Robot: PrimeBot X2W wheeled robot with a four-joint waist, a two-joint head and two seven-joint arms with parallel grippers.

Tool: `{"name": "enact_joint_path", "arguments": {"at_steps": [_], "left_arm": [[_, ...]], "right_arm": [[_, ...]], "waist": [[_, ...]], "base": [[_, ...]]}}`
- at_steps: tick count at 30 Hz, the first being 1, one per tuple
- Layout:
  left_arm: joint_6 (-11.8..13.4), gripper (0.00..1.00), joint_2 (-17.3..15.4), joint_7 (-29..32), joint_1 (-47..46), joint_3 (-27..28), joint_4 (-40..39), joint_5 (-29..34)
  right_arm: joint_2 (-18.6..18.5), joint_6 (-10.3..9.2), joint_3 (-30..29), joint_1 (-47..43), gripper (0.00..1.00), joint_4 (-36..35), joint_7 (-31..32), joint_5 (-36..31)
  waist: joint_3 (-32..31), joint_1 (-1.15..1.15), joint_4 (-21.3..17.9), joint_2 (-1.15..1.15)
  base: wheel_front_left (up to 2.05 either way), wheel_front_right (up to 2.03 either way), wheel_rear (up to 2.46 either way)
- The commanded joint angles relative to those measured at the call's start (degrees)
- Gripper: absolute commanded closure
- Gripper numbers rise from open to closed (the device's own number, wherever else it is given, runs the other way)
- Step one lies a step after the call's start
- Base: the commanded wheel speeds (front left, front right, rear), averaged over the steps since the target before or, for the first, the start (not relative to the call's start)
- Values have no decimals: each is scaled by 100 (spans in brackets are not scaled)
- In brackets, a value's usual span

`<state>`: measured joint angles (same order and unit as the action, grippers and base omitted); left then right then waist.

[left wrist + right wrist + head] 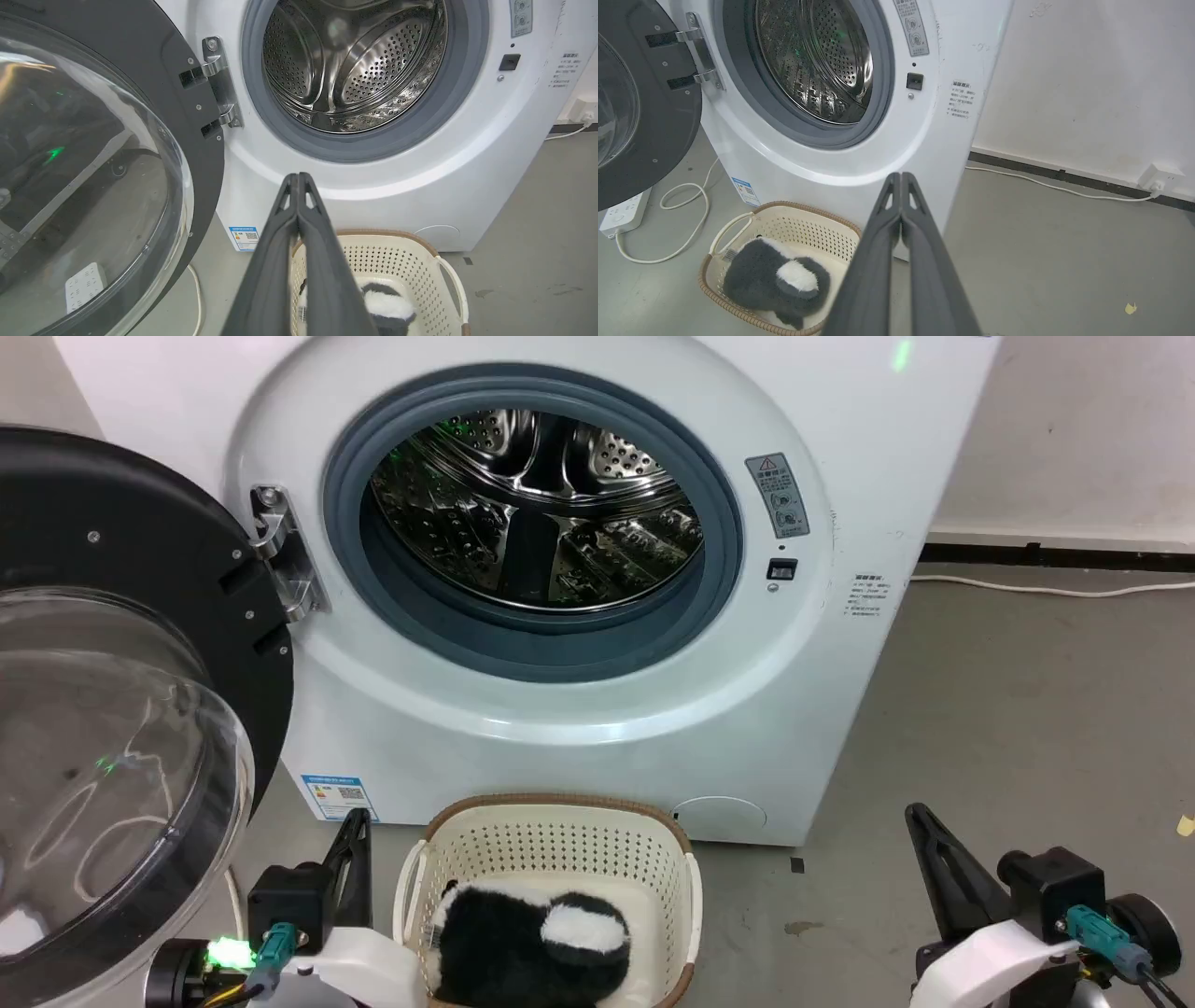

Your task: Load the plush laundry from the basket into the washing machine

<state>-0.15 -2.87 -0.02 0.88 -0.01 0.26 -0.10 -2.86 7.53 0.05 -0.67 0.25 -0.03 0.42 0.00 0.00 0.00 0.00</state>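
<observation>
Plush laundry (527, 952): black bundle with white patches, sitting in the basket (560, 845), in the half nearer the robot, toward the left wall. Not lifted, nothing touching it. Long axis looks roughly left-right across the head view, white patch toward the right end. Near edge is cut off by the frame, so full extent is unclear.

Basket is on the floor (1008, 709) just in front of the washing machine (579, 737), below the opening. Door (121, 691) stands wide open on the left. Drum (532, 513) looks empty as far as visible.

Left gripper (358, 823): jaws together, holding nothing, just beside the basket's left wall and outside it. Right gripper (920, 817): jaws together too, empty, well apart from the basket on the right.

Key relation: the bundle lies right of the left jaw tips, back toward the robot and lower. Left wrist view puts it just right of the jaws at the bottom edge. Left arm is clearly nearer.

Judgement: loading not started. Left arm should take the pick: open up, shift right over the rim, pull back, drop in across the bundle's short axis. Risks: the open door sits close on the left and limits swing, and the basket rim could catch a jaw.
</observation>
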Motion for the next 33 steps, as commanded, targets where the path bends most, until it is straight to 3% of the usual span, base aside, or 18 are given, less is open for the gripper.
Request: {"name": "enact_joint_path", "arguments": {"at_steps": [1, 29, 30, 33], "left_arm": [[15, 100, 0, 2, -88, 1, -26, 10], [15, 100, 0, 2, -88, 1, -26, 10], [-1, 0, 0, -1, 2, -4, 0, 0], [0, 0, 0, -3, 3, -2, 0, 0]], "right_arm": [[-1, -4, -5, 67, 100, -25, 3, -42], [-1, -4, -5, 67, 100, -25, 3, -42], [0, 1, -2, -1, 0, 1, -1, 5], [0, 1, 1, -2, 0, 3, -3, 9]], "waist": [[0, 0, 0, 0], [0, 0, 0, 0], [0, 0, 0, 0], [0, 0, 0, 0]], "base": [[0, 0, 0], [0, 0, 0], [0, 0, 0], [0, 0, 0]]}}
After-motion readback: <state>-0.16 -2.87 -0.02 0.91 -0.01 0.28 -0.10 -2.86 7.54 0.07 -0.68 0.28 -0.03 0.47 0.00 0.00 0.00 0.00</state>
